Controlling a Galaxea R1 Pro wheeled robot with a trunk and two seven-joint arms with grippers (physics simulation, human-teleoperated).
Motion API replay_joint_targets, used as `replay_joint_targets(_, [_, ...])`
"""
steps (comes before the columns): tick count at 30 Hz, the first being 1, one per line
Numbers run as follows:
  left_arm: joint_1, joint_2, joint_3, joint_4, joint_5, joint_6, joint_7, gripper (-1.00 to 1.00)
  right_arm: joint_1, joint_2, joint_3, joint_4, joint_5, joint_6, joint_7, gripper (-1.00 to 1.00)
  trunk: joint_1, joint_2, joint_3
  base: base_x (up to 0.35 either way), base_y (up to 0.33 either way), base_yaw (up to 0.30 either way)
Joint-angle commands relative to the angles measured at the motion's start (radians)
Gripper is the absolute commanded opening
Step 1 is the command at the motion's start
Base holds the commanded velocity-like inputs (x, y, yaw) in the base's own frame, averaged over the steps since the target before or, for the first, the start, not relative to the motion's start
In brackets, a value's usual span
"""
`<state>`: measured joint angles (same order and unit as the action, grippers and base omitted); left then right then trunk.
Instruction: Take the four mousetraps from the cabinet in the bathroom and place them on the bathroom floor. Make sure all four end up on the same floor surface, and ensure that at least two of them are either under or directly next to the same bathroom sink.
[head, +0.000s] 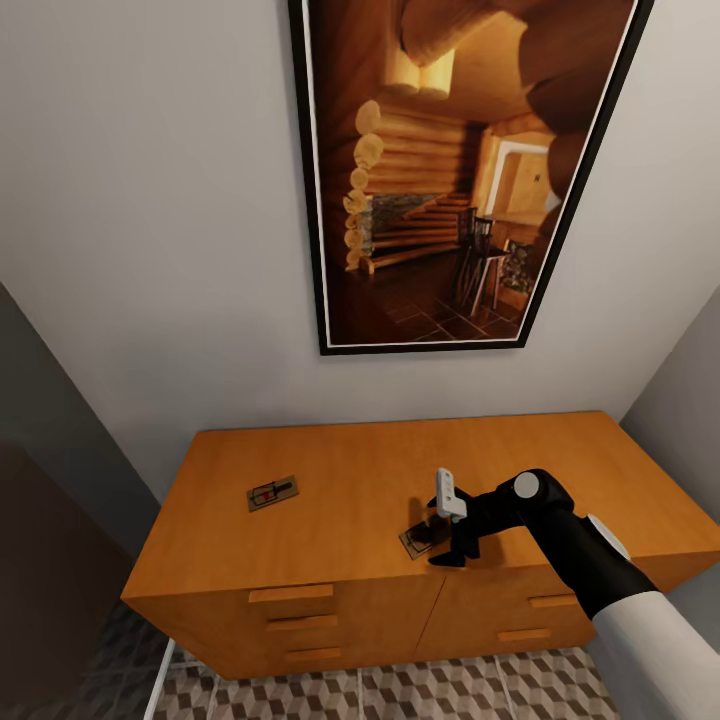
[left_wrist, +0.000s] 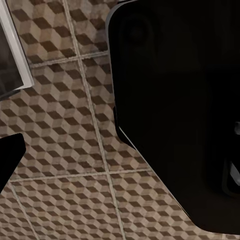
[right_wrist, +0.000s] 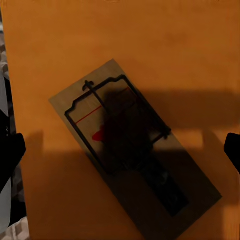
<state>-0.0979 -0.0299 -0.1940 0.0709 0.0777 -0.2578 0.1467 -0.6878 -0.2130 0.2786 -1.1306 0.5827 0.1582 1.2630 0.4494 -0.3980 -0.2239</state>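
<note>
Low and centre in the head view, the right arm's spread, empty fingers (head: 443, 545) straddle a mousetrap (head: 417, 540) lying diagonally beneath them.

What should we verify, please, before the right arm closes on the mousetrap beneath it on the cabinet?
1. Right pincer above the near mousetrap: ok, the trap lies between the fingertips in the right wrist view.
2. Pincer open: ok, fingertips sit at opposite edges of that view.
3. Trap flat on the cabinet top: ok.
4. Trap lined up with the fingers: not ok, it lies diagonally.
5. Second mousetrap out of the way: ok, far to the left.
6. Left pincer free: cannot tell; its camera faces the bathroom floor.
</note>
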Motion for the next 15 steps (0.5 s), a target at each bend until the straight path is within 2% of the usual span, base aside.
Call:
replay_joint_targets(1, [-0.002, -0.001, -0.008, 0.004, 0.008, -0.008, 0.002, 1.00, -0.001, 0.000, 0.002, -0.002, 0.001, 0.010, 0.003, 1.00, 0.001, -0.002, -0.002, 0.000, 0.000, 0.000])
replay_joint_targets(7, [-0.002, -0.001, -0.008, 0.004, 0.007, -0.008, 0.002, 1.00, -0.001, 0.003, 0.002, -0.002, -0.002, 0.012, 0.004, 1.00, 0.001, -0.002, -0.002, 0.000, 0.000, 0.000])
replay_joint_targets(15, [-0.002, -0.001, -0.008, 0.004, 0.007, -0.008, 0.002, 1.00, -0.001, 0.026, 0.001, -0.002, -0.003, 0.012, 0.006, 1.00, 0.001, -0.002, -0.002, 0.000, 0.000, 0.000])
